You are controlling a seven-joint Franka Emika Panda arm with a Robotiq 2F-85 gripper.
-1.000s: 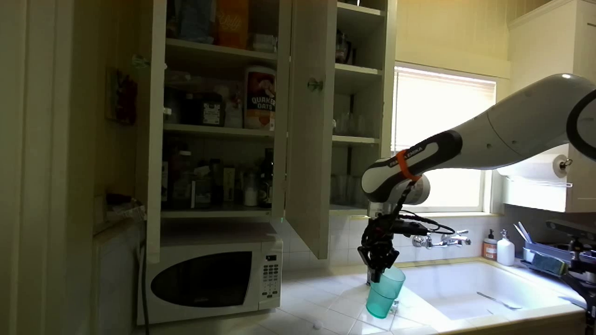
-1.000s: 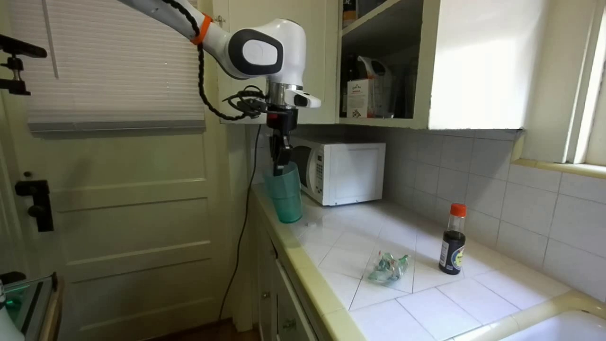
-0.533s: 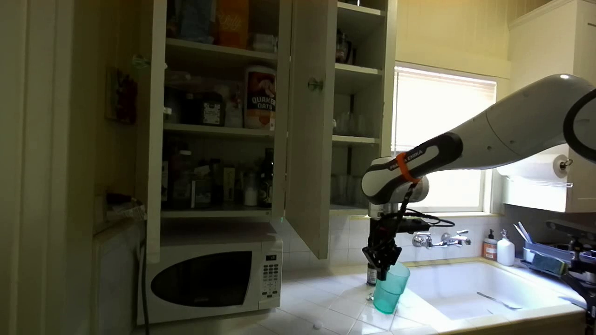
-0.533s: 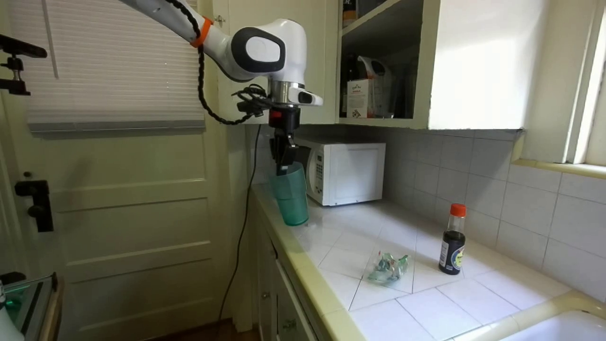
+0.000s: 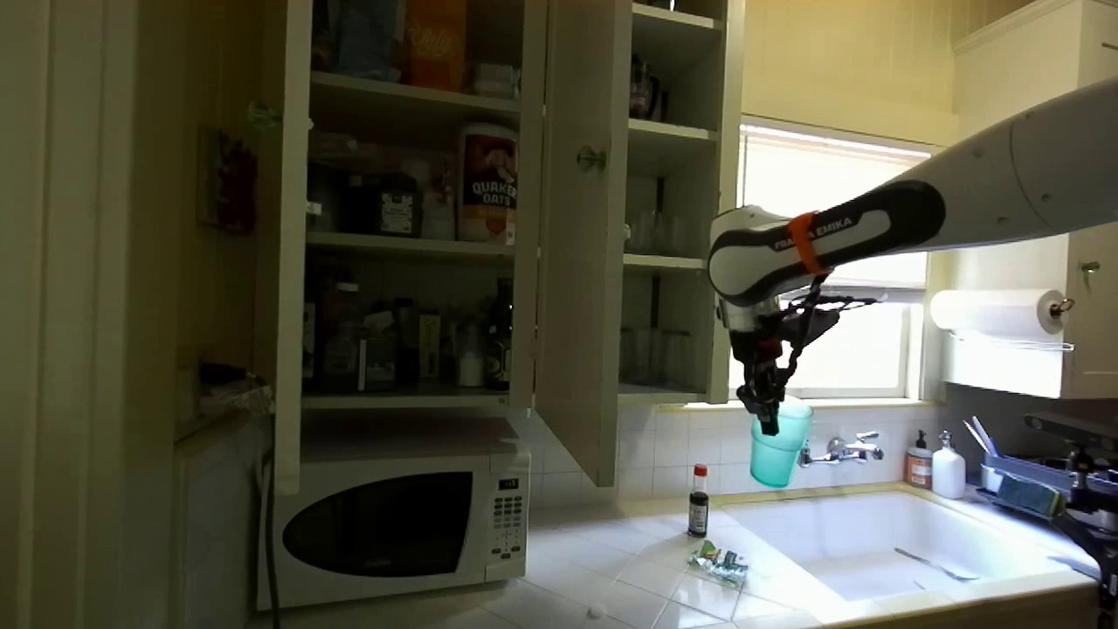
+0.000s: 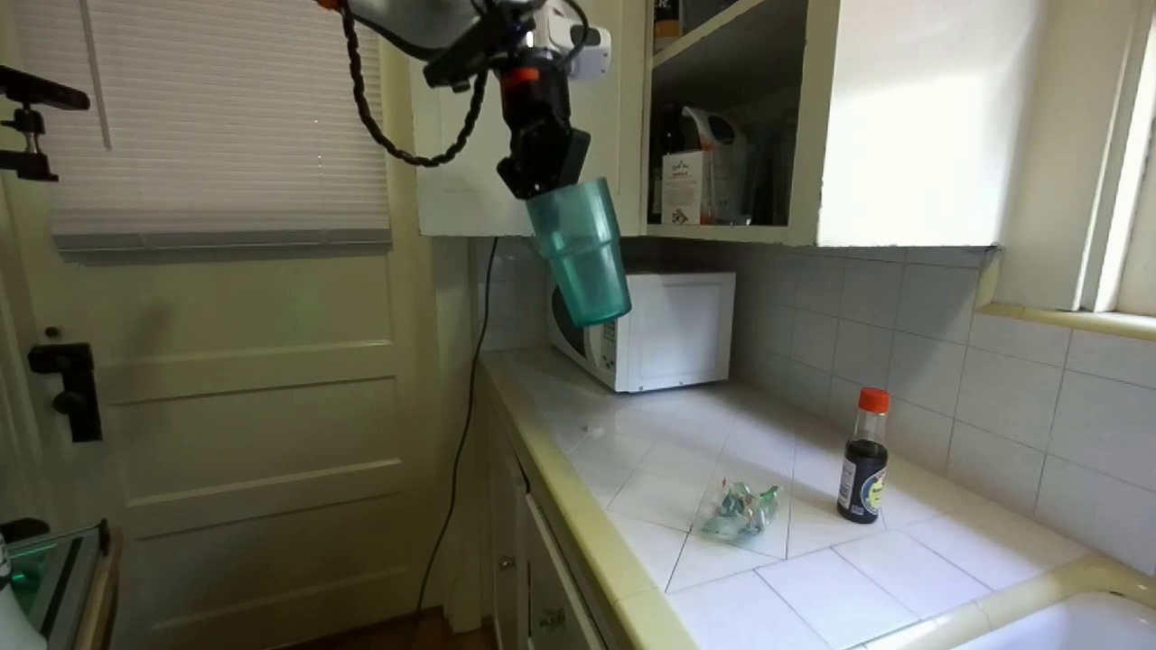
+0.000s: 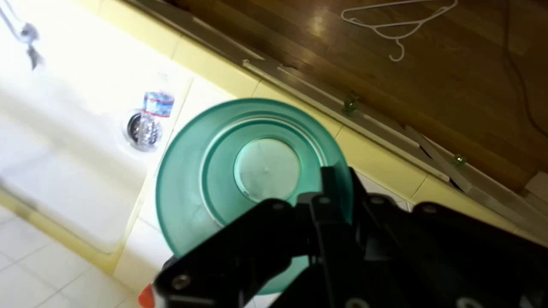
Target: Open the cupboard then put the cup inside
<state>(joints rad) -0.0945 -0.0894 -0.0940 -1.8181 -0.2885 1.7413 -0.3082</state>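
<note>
Hanging from tool (image 5: pixel 769 424) by rim, tilted cup (image 6: pixel 582 257), cupboard (image 5: pixel 669 261) holding glasses (image 5: pixel 677 358)

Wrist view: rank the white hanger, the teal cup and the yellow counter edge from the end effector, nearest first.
1. Teal cup: held by the rim in the end effector.
2. Yellow counter edge: lower, running past the cup's upper right.
3. White hanger: on the floor, upper right.

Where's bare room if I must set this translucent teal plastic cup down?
The white tiled counter between the boxy white microwave and crumpled greenish plastic wrapper is bare but for a small white lump. Bare too: wrapper to yellow-rimmed white sink. Crowded: the cream shelves above the microwave; clear glasses stand inside the open cream cupboard.
</note>
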